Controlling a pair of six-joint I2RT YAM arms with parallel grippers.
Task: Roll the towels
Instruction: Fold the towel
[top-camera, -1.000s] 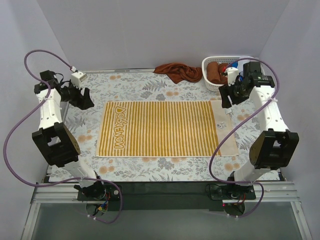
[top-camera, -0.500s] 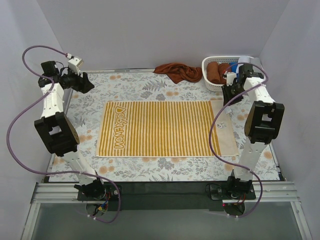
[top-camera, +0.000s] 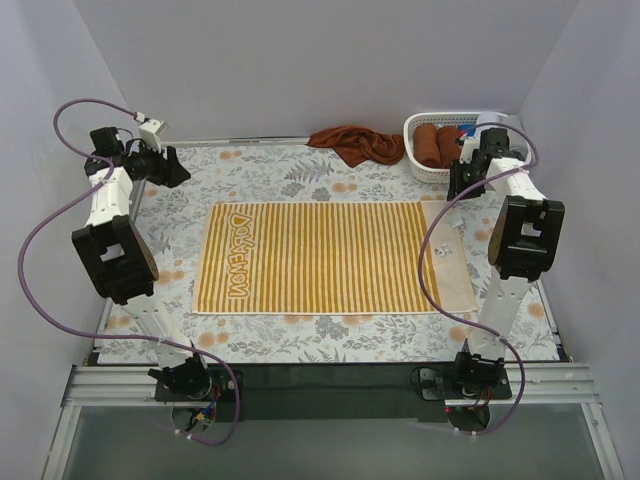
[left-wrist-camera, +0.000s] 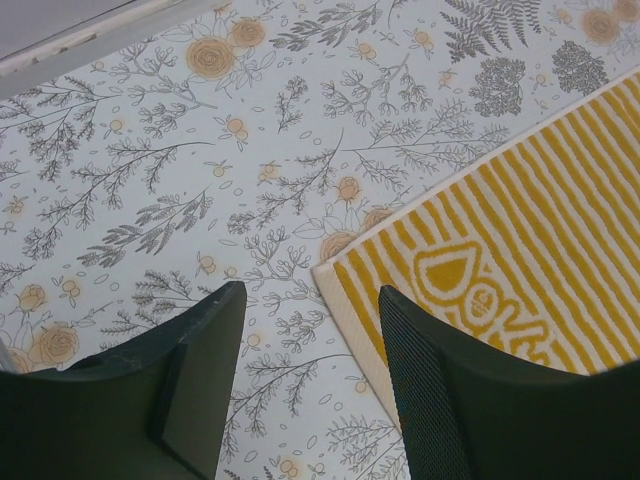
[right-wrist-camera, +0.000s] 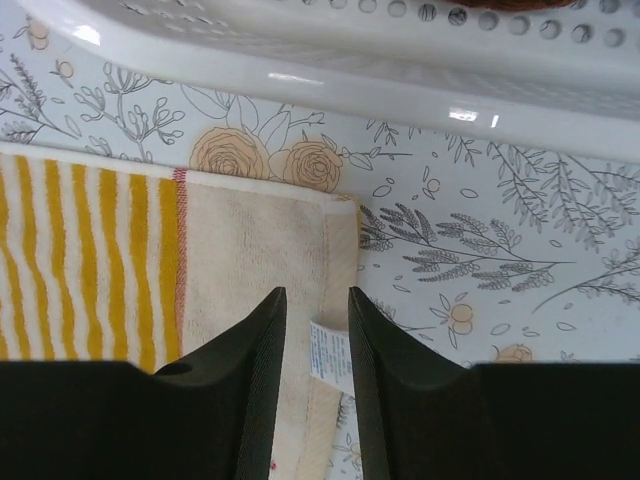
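Your left gripper (left-wrist-camera: 310, 300) hangs released near the striped towel's (top-camera: 320, 257) far-left corner; your right gripper (right-wrist-camera: 316, 298), fingers narrowly parted, grasps nothing above its far-right corner; the rust-brown towel (top-camera: 355, 142) lies crumpled at the far edge, left of the basket (top-camera: 425, 117).

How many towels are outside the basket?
2. The yellow striped towel lies flat mid-table; the rust-brown towel sits crumpled at the far edge, left of the white basket. Rolls inside the basket are partly hidden, so uncounted.
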